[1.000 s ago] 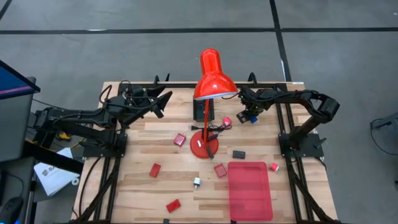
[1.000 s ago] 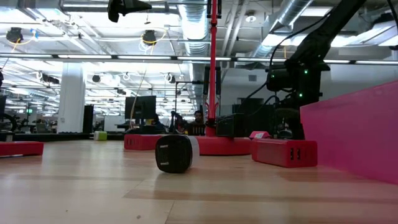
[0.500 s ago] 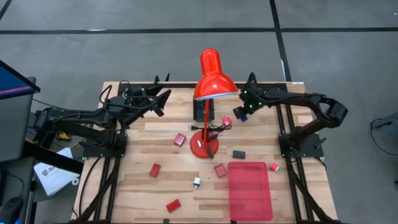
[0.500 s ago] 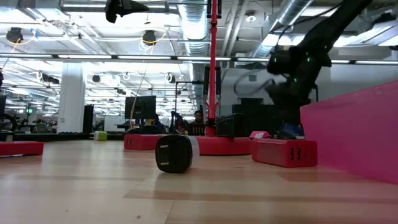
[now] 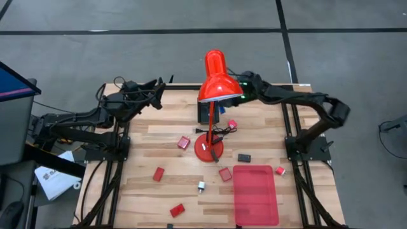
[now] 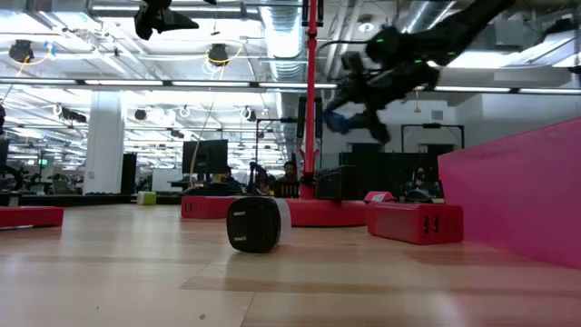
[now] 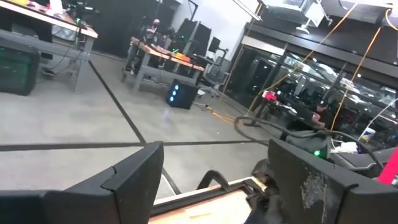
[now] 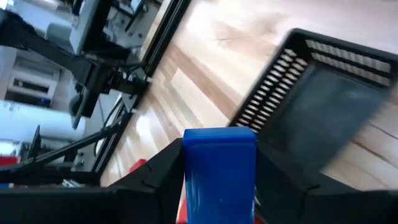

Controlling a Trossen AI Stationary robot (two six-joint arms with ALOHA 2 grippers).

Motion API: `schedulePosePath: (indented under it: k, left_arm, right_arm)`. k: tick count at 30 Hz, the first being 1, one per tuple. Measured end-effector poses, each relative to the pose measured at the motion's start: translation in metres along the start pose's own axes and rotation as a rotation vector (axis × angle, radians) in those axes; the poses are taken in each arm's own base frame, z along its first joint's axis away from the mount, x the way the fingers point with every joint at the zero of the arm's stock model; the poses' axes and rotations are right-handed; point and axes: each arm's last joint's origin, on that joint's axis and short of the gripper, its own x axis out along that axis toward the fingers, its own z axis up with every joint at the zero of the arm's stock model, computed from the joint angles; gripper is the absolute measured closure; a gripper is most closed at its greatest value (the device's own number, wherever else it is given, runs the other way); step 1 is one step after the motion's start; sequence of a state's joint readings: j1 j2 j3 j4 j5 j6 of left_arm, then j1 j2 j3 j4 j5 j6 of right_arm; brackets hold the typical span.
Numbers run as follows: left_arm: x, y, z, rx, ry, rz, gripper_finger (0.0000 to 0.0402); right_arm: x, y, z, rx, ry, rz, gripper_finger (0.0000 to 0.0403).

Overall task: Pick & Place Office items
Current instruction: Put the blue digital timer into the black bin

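Observation:
My right gripper [image 8: 219, 182] is shut on a blue block [image 8: 219, 163] and holds it in the air above a black slatted box [image 8: 336, 106]. In the low view the gripper [image 6: 343, 120] hangs high beside the lamp pole, with the blue block [image 6: 336, 121] at its tip. From above, the lamp shade hides most of it. My left gripper [image 5: 159, 90] is open and holds nothing, raised over the table's far left corner. Red blocks [image 5: 184, 142] [image 5: 158, 173] [image 5: 225, 173], a black piece [image 5: 244, 158] and a white-silver piece [image 5: 201, 186] lie scattered on the wood.
A tall red desk lamp [image 5: 215, 76] stands mid-table on its round base [image 5: 206, 150]. A flat red tray [image 5: 255, 194] lies at the front right, and its wall [image 6: 517, 191] fills the right of the low view. A black-and-white piece [image 6: 257, 223] lies close to the low camera.
My right gripper has lifted the blue block off the table and swung it left, under the lamp shade. The left arm has drawn back a little toward the far left corner.

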State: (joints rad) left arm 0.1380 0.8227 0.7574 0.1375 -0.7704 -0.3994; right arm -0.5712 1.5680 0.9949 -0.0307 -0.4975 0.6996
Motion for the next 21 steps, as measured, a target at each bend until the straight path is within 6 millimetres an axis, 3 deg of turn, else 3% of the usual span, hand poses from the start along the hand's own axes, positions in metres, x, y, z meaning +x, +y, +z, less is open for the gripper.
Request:
schedulePosePath:
  k: [6, 11, 16, 21]
  left_arm:
    - [0.0, -0.001, -0.001, 0.0, 0.017, -0.035, 0.0117]
    - [0.0, -0.002, -0.001, -0.011, 0.022, -0.043, 0.0117]
    - [-0.001, -0.002, -0.002, -0.008, 0.033, -0.042, 0.0117]
    - [-0.001, 0.0, -0.006, 0.005, 0.057, -0.03, 0.0117]
  right_arm:
    - [0.038, -0.002, 0.034, -0.051, 0.091, -0.085, 0.0251]
    - [0.053, -0.013, 0.057, -0.094, 0.154, -0.2, 0.0249]
    - [0.061, -0.016, 0.066, -0.125, 0.172, -0.215, 0.0221]
    - [0.072, -0.026, 0.062, -0.115, 0.196, -0.23, 0.0232]
